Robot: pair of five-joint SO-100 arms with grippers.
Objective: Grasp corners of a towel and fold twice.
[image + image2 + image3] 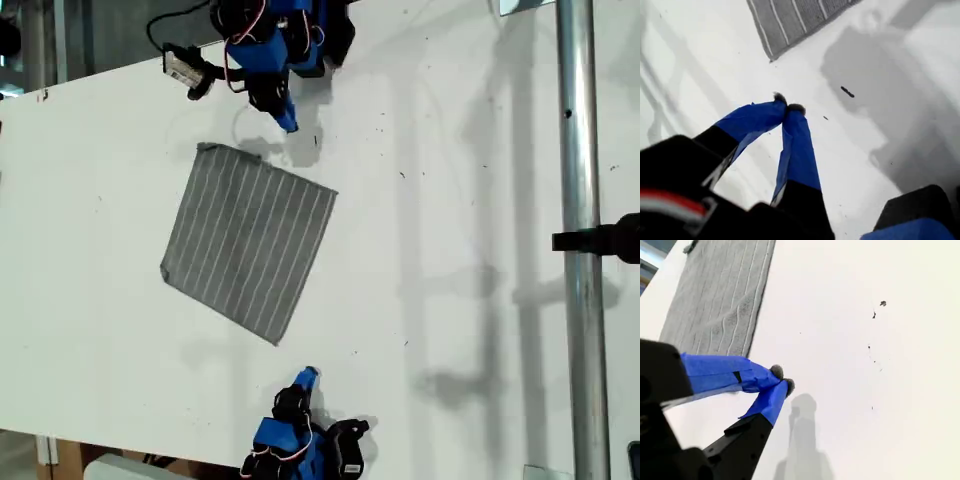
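White worktop (480,250) carries everything. The towel (250,240) lies flat and fully open, left of centre in the exterior view, turned at an angle so its corners point out diagonally. No fold made yet, so the task looks to be at its start.

My first gripper (289,122) hangs at the far side of the worktop, just beyond the towel's far edge. Its claw is pressed together, tips touching, nothing in it. It points down toward the far right corner (335,190), probably lined up for that grasp, and the first wrist view shows a corner ahead of the tips but apart from them.

My second gripper (308,376) sits at the near side, near the towel's nearest corner (275,342) and not touching it. Claw together too, empty. The second wrist view looks along the stripes with the towel's edge beside the tips, so it seems staged for that near corner.

Both claws would have to part before any pinch. The cloth is thin and lies flat on the worktop, so a tip may slide over it or drag it.

The far left corner (205,149) looks slightly curled over; so does the left corner (163,274), well apart from both claws
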